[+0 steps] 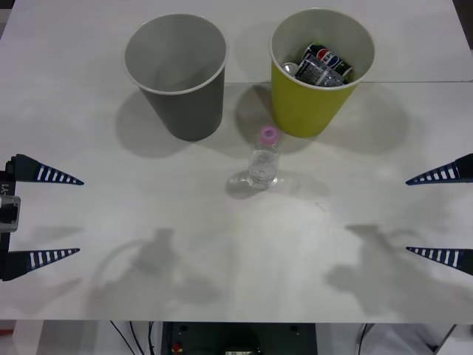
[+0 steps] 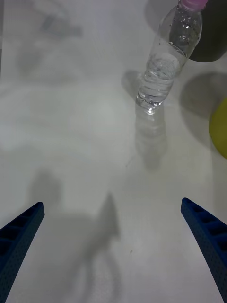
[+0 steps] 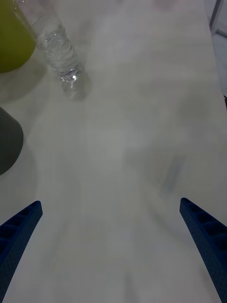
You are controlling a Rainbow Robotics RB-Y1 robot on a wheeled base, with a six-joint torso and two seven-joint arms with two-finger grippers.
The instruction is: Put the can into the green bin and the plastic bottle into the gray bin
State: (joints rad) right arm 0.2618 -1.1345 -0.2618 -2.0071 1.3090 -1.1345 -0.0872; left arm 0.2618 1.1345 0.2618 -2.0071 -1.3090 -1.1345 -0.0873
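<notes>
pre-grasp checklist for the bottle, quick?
1. Can in the green bin: ok.
2. Bottle upright on the table, apart from both bins: ok.
3. Gray bin upright, nothing visible inside: ok.
4. Left end effector open, at the table's left edge: ok.
5. Right end effector open, at the right edge: ok.
6. Bottle empty or filled: cannot tell.

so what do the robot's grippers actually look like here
Each gripper has two slim fingers that taper to sharp points. The left gripper and the right gripper look dark in the front view, with pale rib stripes along the fingers. In the wrist views the fingers are deep blue with ribbed, gridded faces. A grey metal block sits at the left gripper's base.
</notes>
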